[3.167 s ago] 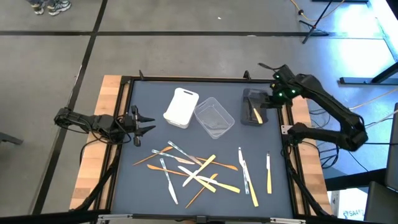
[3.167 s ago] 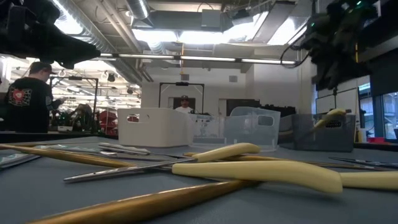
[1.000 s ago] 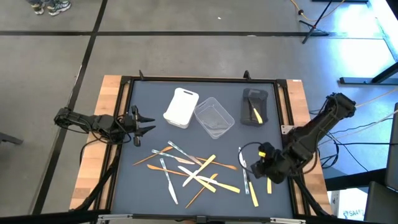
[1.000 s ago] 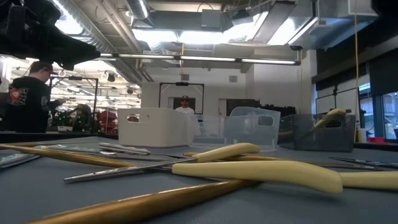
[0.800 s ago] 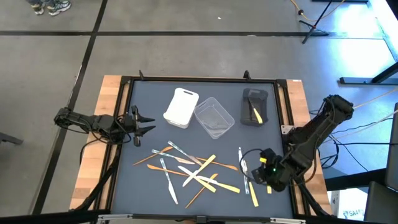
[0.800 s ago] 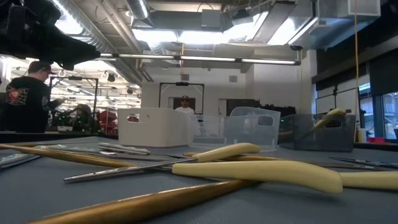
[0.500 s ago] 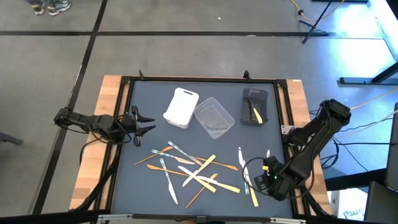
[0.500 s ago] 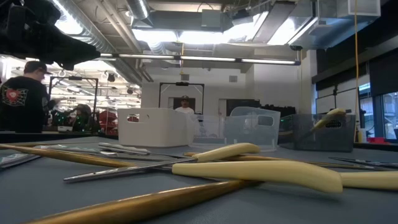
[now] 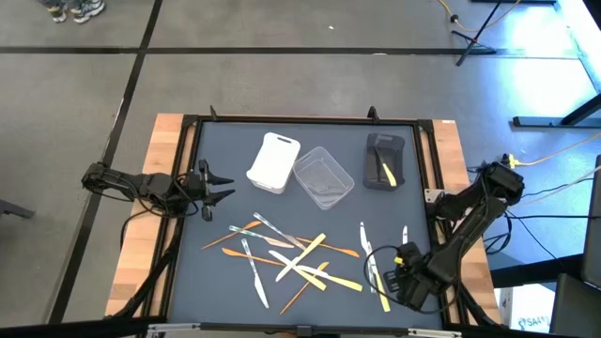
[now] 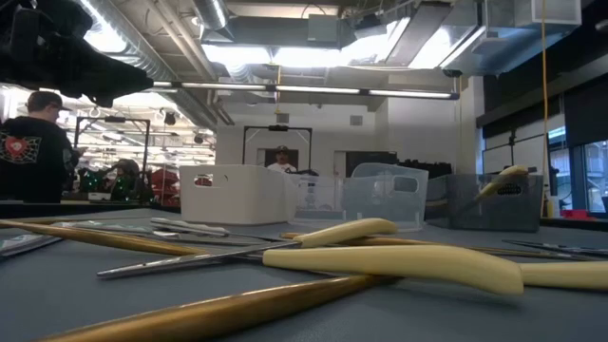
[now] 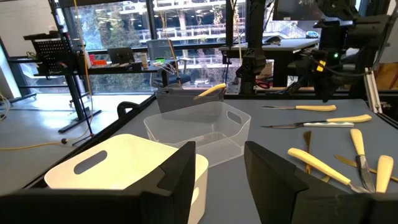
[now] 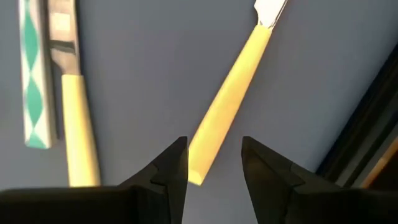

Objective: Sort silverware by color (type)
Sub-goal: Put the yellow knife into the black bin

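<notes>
Right gripper [image 9: 406, 275], fingers spread, hovers low right over a smooth yellow-handled utensil [image 12: 227, 106], apparently untouched, its handle end between the fingertips. Left gripper [image 9: 214, 185] waits open, mid-left.

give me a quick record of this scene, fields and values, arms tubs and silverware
left gripper: open, waiting at the table's left edge
right gripper: open, low over a yellow-handled utensil at the table's right side, straddling its handle end
white tub: beside the clear tub
dark grey tub: holds one yellow piece
loose silverware: mixed pile still unsorted on the grey mat
</notes>
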`<state>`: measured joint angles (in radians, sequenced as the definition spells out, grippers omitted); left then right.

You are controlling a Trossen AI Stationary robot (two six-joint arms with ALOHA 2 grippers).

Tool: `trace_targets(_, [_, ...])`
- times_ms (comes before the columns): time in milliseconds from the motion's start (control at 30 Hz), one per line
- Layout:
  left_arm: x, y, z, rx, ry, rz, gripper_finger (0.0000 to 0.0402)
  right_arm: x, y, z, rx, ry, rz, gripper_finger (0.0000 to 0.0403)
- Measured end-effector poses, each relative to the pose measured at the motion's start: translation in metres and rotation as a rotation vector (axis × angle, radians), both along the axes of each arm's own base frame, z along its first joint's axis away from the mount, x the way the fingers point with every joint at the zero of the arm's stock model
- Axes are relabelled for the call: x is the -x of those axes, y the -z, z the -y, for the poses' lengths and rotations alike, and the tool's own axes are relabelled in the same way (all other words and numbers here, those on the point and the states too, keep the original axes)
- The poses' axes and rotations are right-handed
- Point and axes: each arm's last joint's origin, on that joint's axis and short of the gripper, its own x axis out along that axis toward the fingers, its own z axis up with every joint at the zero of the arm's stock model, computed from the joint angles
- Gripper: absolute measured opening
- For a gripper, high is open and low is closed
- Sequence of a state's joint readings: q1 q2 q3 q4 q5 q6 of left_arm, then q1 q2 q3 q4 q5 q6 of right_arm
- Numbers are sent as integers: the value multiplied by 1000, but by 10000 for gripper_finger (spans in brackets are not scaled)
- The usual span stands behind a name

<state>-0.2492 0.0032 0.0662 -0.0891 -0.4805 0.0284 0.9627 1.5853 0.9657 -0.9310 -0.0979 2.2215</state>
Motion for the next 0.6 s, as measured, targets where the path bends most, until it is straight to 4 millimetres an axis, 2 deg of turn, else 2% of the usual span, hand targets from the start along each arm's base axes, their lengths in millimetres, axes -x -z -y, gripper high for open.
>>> trace_targets(600, [0,0,0,0,0,0,132,-6,30,-9,69,-4,-51,136])
